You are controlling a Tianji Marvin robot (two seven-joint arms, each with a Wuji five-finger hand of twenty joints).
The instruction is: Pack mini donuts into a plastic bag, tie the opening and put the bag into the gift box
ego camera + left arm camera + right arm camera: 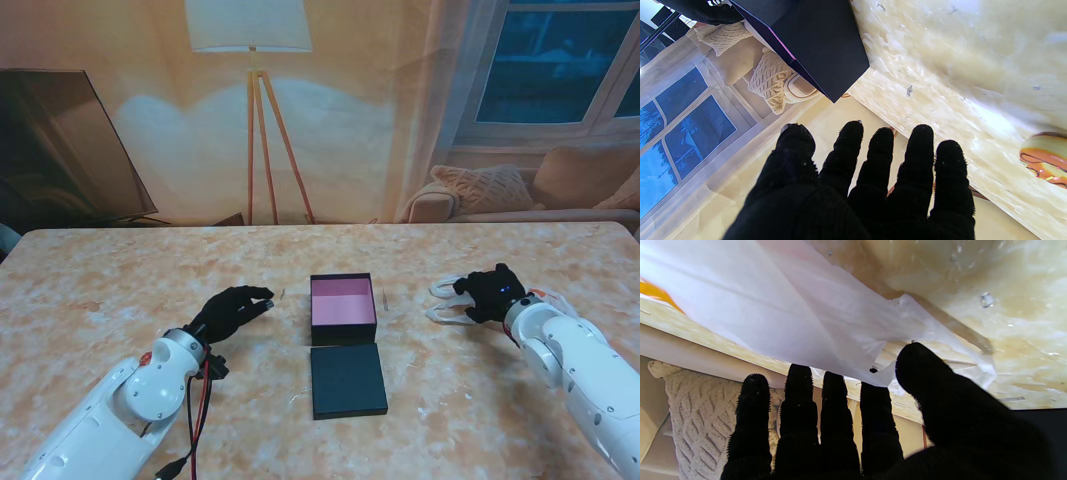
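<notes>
From the stand's view, an open gift box with a pink inside sits at the middle of the marbled tabletop, and its dark lid lies flat just nearer to me, almost touching the box. The left hand, in a black glove, hovers to the left of the box with its fingers stretched toward it and holding nothing. The right hand is to the right of the box, over a white plastic bag that lies on the tabletop under the hand and wrist; from here I cannot tell whether the fingers grip it. In the left wrist view, the left hand shows all five fingers extended and slightly apart, empty, with a dark corner of the gift box ahead of them and a mini donut with orange icing and dark stripes lying on the tabletop off to one side, apart from the hand. In the right wrist view, the right hand has four fingers straight and side by side, the thumb set apart, and the thin white plastic bag spread just beyond the fingertips; thumb and forefinger reach its edge, but whether they pinch it is unclear.
</notes>
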